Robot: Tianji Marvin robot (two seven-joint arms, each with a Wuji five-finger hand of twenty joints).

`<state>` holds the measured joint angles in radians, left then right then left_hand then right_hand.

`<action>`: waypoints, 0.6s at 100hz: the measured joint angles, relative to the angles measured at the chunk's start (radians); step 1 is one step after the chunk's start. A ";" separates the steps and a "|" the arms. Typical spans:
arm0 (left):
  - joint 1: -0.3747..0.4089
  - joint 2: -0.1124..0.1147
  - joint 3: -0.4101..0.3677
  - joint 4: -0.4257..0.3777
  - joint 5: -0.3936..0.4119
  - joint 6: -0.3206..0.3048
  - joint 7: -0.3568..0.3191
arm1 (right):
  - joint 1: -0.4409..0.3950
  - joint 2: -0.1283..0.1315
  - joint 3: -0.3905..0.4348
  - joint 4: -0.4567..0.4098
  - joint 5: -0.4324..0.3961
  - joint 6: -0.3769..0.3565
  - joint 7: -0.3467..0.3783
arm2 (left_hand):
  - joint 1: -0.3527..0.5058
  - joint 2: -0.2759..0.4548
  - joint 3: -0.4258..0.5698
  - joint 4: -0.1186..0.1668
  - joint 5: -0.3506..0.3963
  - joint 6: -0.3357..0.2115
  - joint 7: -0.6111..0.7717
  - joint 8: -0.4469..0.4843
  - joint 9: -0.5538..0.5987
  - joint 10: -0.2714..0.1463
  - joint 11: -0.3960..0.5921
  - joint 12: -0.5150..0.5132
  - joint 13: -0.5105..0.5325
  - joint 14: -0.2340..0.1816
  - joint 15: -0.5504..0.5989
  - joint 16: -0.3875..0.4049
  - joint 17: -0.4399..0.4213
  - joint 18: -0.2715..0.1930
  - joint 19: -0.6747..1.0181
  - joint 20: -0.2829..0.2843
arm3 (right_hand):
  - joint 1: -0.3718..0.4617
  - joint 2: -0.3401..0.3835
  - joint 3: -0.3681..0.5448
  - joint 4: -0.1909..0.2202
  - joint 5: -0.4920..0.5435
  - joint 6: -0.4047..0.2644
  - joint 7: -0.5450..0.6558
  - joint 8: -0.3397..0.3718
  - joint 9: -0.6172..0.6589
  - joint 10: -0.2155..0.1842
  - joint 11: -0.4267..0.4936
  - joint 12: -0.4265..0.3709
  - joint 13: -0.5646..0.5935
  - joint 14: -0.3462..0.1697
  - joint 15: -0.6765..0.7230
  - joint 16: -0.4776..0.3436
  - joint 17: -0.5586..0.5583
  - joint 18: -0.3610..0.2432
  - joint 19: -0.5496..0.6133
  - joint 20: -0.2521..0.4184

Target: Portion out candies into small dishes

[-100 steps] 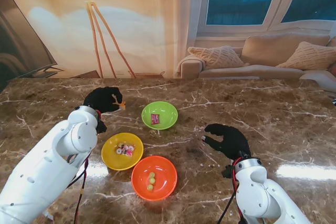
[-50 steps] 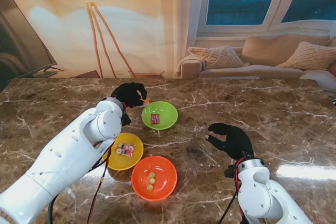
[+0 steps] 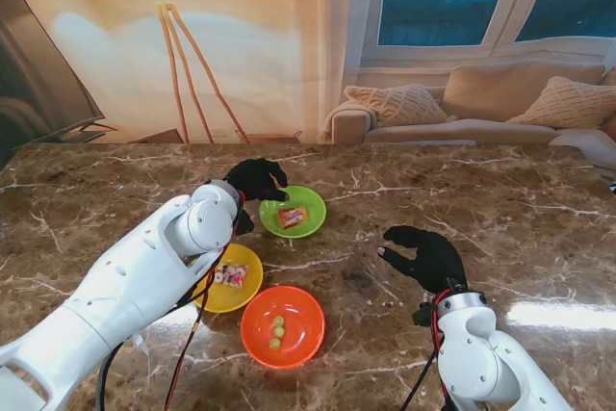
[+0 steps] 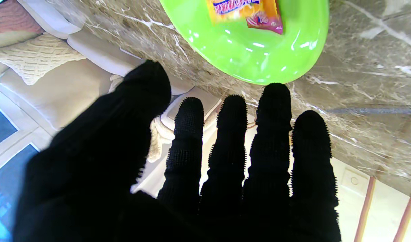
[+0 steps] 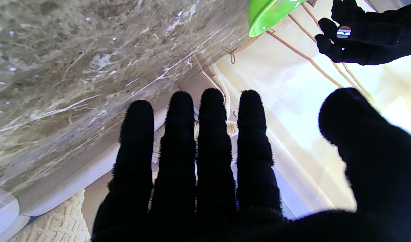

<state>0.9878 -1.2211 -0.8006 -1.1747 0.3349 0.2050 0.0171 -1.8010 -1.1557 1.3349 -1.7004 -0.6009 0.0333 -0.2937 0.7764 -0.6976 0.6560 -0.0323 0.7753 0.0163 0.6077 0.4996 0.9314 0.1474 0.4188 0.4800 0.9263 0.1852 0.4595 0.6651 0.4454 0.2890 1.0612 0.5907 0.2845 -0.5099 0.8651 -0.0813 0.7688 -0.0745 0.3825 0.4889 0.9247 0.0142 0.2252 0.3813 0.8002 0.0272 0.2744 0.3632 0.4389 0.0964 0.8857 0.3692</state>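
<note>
1. The brown marble counter (image 3: 539, 209) carries everything; a sofa, a floor lamp and a window stand beyond its far edge.
2. The left arm (image 3: 135, 281) reaches diagonally from the near left corner across the counter, passing over the left part of the yellow dish and hiding part of its rim.
3. The left hand (image 3: 258, 180) hovers at the far left rim of the green dish, fingers spread apart and holding nothing; the left wrist view shows its fingers (image 4: 272, 111) straight and empty near the dish rim.
4. The right hand (image 3: 423, 255) sits over bare counter, well apart from the dishes to their right, its fingers extended side by side with the thumb out, holding nothing.
5. The orange dish (image 3: 283, 325) is nearest to me and holds a few small green candies (image 3: 277, 330) in a short row running nearer-to-farther.
6. The yellow dish (image 3: 224, 278) lies just to its left and farther, with a cluster of small mixed candies (image 3: 229, 274).
7. The green dish (image 3: 294, 211) is farthest from me.
8. Inside it lies an orange wrapped candy (image 3: 292, 217), flat, overlapping a pink-red wrapper (image 4: 264, 22); its long axis runs roughly left to right, slightly tilted.
</note>
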 measured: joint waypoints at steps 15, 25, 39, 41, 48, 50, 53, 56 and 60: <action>0.010 0.000 -0.016 -0.004 0.005 -0.012 0.010 | 0.000 0.000 0.000 0.001 0.000 0.000 0.000 | 0.000 0.000 -0.001 0.000 0.000 0.000 0.000 0.000 0.000 0.000 0.014 -0.002 0.000 0.000 0.000 -0.008 -0.001 -0.001 0.000 0.000 | 0.000 0.000 0.000 0.000 0.000 0.000 0.000 0.000 0.000 0.000 0.000 0.000 0.000 0.000 0.000 0.000 0.000 0.000 0.000 0.000; 0.034 0.001 -0.044 -0.026 0.022 -0.020 0.023 | 0.001 0.000 -0.002 0.001 0.000 0.000 0.002 | 0.000 0.000 -0.005 -0.001 0.000 0.002 0.000 0.000 -0.018 0.000 0.015 -0.012 -0.022 0.001 -0.004 -0.016 -0.019 -0.001 -0.001 -0.001 | 0.000 0.000 0.000 0.000 0.000 0.000 0.000 0.000 0.000 0.000 0.000 0.000 0.000 0.000 0.000 0.000 0.000 0.000 0.000 0.000; 0.119 0.016 -0.123 -0.146 0.077 -0.021 0.037 | 0.002 0.000 -0.003 0.001 0.000 0.002 0.003 | -0.027 0.039 -0.033 -0.001 -0.015 0.014 -0.043 0.000 -0.064 0.001 -0.012 -0.044 -0.077 0.012 -0.060 -0.056 -0.075 -0.002 -0.049 -0.024 | 0.000 0.000 0.000 0.000 0.000 0.000 0.000 0.000 0.000 0.000 0.000 0.000 0.000 0.000 0.000 0.000 0.000 0.000 0.000 0.000; 0.136 0.019 -0.136 -0.168 0.086 -0.021 0.038 | 0.002 0.000 -0.003 0.000 -0.001 0.002 0.003 | -0.031 0.053 -0.044 -0.001 -0.024 0.014 -0.052 -0.008 -0.082 0.001 -0.015 -0.047 -0.095 0.013 -0.068 -0.068 -0.088 -0.002 -0.050 -0.026 | 0.000 0.000 0.000 0.000 0.000 0.000 0.000 0.000 0.000 0.000 0.000 0.000 0.000 0.000 0.000 0.000 0.000 0.000 0.000 0.000; 0.191 0.028 -0.181 -0.239 0.110 -0.027 0.042 | 0.001 0.000 -0.002 -0.002 -0.003 0.003 0.004 | -0.041 0.084 -0.078 -0.001 -0.030 0.014 -0.097 -0.030 -0.113 0.001 -0.028 -0.066 -0.134 0.013 -0.106 -0.107 -0.118 -0.002 -0.063 -0.036 | 0.000 0.000 0.000 0.000 0.000 0.000 0.000 0.000 0.001 0.000 0.000 0.000 0.000 0.000 0.000 0.000 0.000 0.000 0.000 0.000; 0.208 0.030 -0.194 -0.258 0.113 -0.029 0.044 | 0.001 0.000 -0.002 -0.003 -0.004 0.003 0.005 | -0.041 0.092 -0.089 -0.001 -0.035 0.014 -0.106 -0.037 -0.117 0.001 -0.048 -0.076 -0.140 0.013 -0.116 -0.115 -0.128 -0.002 -0.066 -0.036 | 0.000 0.000 0.000 0.000 0.000 0.000 0.000 0.000 0.001 0.000 0.000 0.000 0.000 0.000 0.000 0.000 0.000 0.000 0.000 0.000; 0.233 0.034 -0.214 -0.283 0.118 -0.034 0.047 | 0.001 0.001 -0.001 -0.004 -0.006 0.003 0.009 | -0.060 0.099 -0.111 -0.001 -0.040 0.015 -0.130 -0.049 -0.140 0.001 -0.064 -0.085 -0.164 0.014 -0.133 -0.141 -0.142 -0.003 -0.077 -0.038 | 0.000 0.000 0.000 0.000 0.000 0.000 0.000 0.000 0.001 0.000 0.000 0.000 0.000 0.000 0.000 0.000 0.000 0.000 0.000 0.000; 0.256 0.037 -0.231 -0.306 0.123 -0.039 0.051 | 0.000 0.001 0.000 -0.007 -0.010 0.003 0.014 | -0.050 0.115 -0.125 -0.001 -0.041 0.016 -0.144 -0.051 -0.153 0.001 -0.072 -0.096 -0.181 0.015 -0.147 -0.156 -0.154 -0.003 -0.088 -0.047 | 0.000 0.000 0.000 0.000 0.000 0.000 0.000 0.000 0.001 0.000 0.000 0.000 0.000 0.000 0.000 0.000 0.000 0.000 0.000 0.000; 0.289 0.040 -0.255 -0.335 0.132 -0.046 0.057 | -0.001 0.003 0.003 -0.011 -0.017 0.003 0.026 | -0.050 0.119 -0.142 -0.001 -0.041 0.018 -0.161 -0.063 -0.153 0.002 -0.072 -0.101 -0.194 0.018 -0.158 -0.171 -0.166 -0.003 -0.101 -0.052 | 0.000 0.000 0.000 0.000 0.000 0.000 0.000 0.000 0.001 0.000 0.000 0.000 0.000 0.000 0.000 0.000 0.000 0.000 0.000 0.000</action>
<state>1.2768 -1.1807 -1.0553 -1.5095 0.4669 0.1592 0.0746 -1.8019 -1.1530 1.3381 -1.7115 -0.6174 0.0363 -0.2674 0.7268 -0.5785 0.5135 -0.0330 0.7344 0.0339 0.4462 0.4367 0.7779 0.1489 0.3473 0.3791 0.7327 0.2028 0.3016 0.4941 0.2790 0.2859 0.9604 0.5385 0.2845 -0.5100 0.8651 -0.0813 0.7688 -0.0745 0.3825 0.4889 0.9253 0.0144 0.2253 0.3814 0.8002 0.0272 0.2744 0.3632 0.4389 0.0963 0.8857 0.3692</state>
